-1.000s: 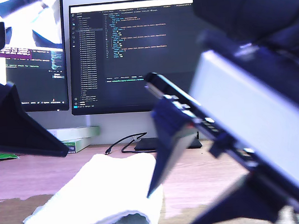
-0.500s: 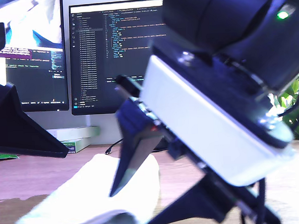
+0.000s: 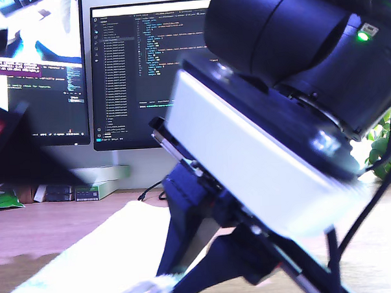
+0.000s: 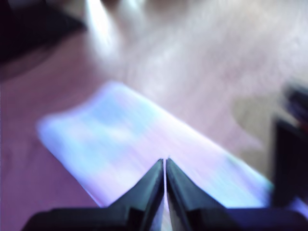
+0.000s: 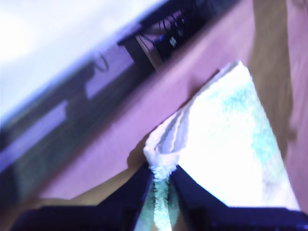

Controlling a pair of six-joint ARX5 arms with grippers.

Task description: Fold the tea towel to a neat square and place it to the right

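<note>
Towel-wise, the tea towel (image 3: 115, 247) lies folded into a long strip on the wooden desk (image 3: 50, 231), running from the lower left of the exterior view up toward the middle. My second gripper (image 5: 161, 175) is clamped on one end of it, with a fluffy folded edge bunched between the fingertips (image 5: 142, 180). My first gripper (image 4: 165, 163) has its jaws pressed together with nothing between them, hovering over the flat part of the towel. No real containers on the desk, just some flat boxes (image 3: 99, 180) stacked under the monitor (image 3: 147, 71) at the back, and I can't see what's in them. Compared with half a second ago, the big arm (image 3: 279, 136) filling the exterior view's right has swung further toward the exterior view's left, and the dark shape at the left edge has lifted, uncovering more of the boxes.
</note>
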